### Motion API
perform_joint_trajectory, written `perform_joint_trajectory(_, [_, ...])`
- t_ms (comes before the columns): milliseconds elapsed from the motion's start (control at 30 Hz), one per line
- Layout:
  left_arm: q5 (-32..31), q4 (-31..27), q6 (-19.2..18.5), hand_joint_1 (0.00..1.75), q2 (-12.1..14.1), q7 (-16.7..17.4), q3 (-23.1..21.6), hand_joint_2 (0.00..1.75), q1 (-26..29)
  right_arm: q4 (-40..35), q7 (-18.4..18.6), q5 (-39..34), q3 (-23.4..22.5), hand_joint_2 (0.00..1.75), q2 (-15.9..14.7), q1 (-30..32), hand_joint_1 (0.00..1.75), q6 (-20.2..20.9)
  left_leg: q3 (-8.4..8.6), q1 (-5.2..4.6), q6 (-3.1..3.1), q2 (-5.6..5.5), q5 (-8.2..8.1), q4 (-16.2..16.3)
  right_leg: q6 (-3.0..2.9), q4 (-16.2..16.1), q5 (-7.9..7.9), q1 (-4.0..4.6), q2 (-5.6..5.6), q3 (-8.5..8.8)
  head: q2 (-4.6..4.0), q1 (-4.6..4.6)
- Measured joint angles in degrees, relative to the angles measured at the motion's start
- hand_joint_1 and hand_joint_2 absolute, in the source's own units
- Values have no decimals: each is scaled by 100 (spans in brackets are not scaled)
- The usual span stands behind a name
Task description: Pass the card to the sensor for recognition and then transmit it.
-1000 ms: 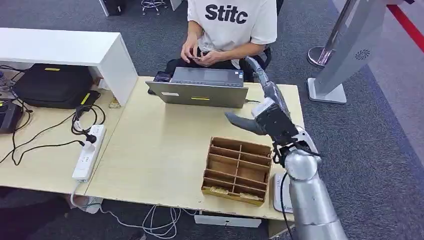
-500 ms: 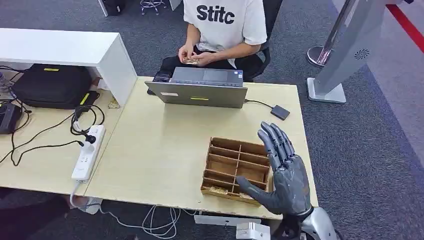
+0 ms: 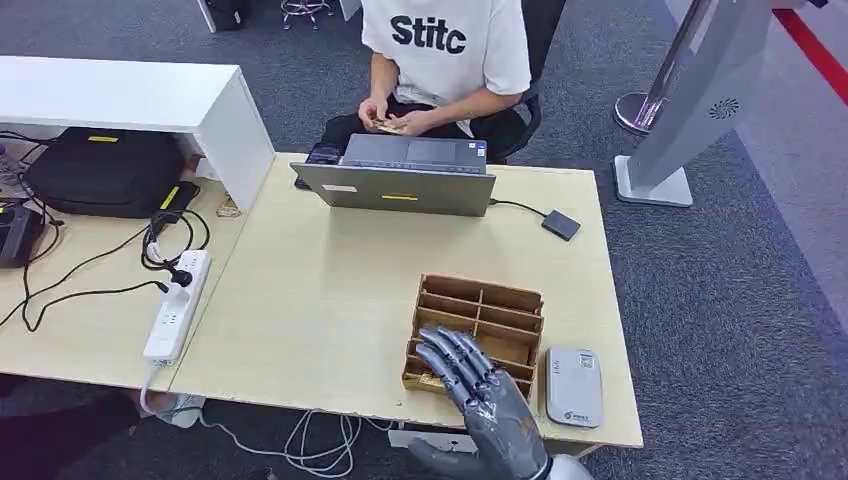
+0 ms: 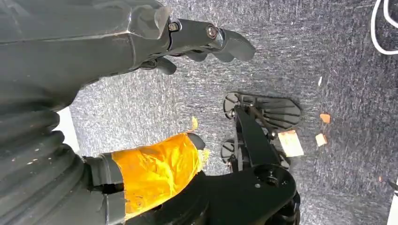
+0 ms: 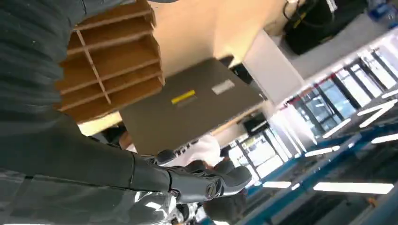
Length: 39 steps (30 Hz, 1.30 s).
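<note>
1. The right hand [image 3: 480,400] is hovering at the near edge of the table [image 3: 320,300], palm down, fingers spread and holding nothing. Its fingertips are reaching over the near rows of the wooden divider box [image 3: 478,325].
2. Just under and ahead of those fingers, a small pale patch is showing at the front of the box. It is too small to make out whether it is a card or part of the box itself.
3. Just beside the hand, toward the right edge of the table, a grey case is lying flat, its long axis pointing away from the robot. It is sitting close to the box without touching it.
4. So the box is lying forward and slightly left of the right hand, and the case to its right; the right arm is clearly the nearer one.
5. The left hand [image 4: 141,42] is hanging over the carpet, away from the table, fingers loosely apart and empty.
6. Farther off, a laptop [image 3: 400,178] is standing at the far edge, and a person [image 3: 445,60] is sitting behind it, handling something small.
</note>
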Motion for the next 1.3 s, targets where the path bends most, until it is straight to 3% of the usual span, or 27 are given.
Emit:
perform_joint_trajectory(333, [-17, 0, 2, 0, 0, -2, 0, 175, 0, 586, 280, 744, 306, 175, -37, -130, 0, -450, 1, 0, 0, 0, 0, 0, 0, 0, 0, 0, 0, 0, 0, -2])
perform_joint_trajectory(600, [-55, 0, 2, 0, -2, -2, -2, 175, 0, 938, 953, 2063, 553, 175, -79, -230, 0, -1128, 1, 0, 0, 1, 0, 0, 0, 0, 0, 0, 0, 0, 0, 0])
perform_joint_trajectory(967, [-55, -2, 11, 0, -2, -2, -2, 175, 0, 1345, 1104, 2287, 649, 175, -125, -264, 0, -1248, 1, 0, 0, 0, 0, 0, 0, 0, 0, 0, 0, 0, 0, -2])
perform_joint_trajectory(1133, [-59, 0, 11, 0, -2, -2, -9, 175, 0, 1568, 1655, 3122, 686, 175, -131, -338, 0, -1548, 1, 0, 0, 1, 0, 0, 0, 0, 0, 0, 0, 0, 0, -2])
perform_joint_trajectory(1300, [-59, 0, 11, 0, -2, -2, -9, 175, 0, 1762, 1817, 3305, 686, 175, -131, -382, 0, -1591, 1, 0, 0, 0, 0, 0, 0, 0, 0, 0, 0, 0, 0, 0])
